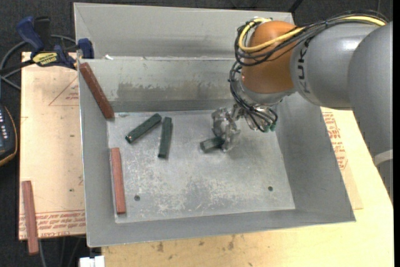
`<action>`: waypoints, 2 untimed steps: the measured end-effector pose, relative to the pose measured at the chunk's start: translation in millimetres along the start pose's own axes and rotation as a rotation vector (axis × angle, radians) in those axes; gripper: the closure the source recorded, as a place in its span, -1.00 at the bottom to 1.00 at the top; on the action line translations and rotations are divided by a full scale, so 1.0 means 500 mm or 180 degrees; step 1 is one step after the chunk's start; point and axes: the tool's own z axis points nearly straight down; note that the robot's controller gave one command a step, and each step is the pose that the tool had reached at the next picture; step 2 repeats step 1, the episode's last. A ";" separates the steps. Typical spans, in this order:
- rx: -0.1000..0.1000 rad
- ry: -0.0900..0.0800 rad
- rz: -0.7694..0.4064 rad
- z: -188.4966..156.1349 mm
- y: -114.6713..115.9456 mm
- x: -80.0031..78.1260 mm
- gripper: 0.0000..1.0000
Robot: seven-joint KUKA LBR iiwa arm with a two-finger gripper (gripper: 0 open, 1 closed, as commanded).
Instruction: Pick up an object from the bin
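- A red-brown bar (117, 181) is lying flat on the floor of the grey metal bin (206, 194), close along the near part of its left wall.
- A short dark green block (211, 146) is lying near the middle of the floor, well apart from that bar.
- The claw (225, 136) is hanging at the block's right end and appears to be touching it. Whether the claw is spread or pressed together cannot be told.
- The right dark green bar (165, 137) is lying left of the block and apart from it, pointing toward the back wall.
- The left dark green bar (143, 128) is lying slanted just beside the right one.
- The orange wrist cover (267, 65) is hanging above the claw, hiding part of the back wall.
- A second red-brown bar (97, 92) is leaning tilted along the left wall at the far corner.
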 end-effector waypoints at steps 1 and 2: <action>0.0017 -0.0024 -0.0432 -0.288 -0.084 0.039 1.00; 0.0017 -0.0024 -0.0432 -0.288 -0.084 0.039 1.00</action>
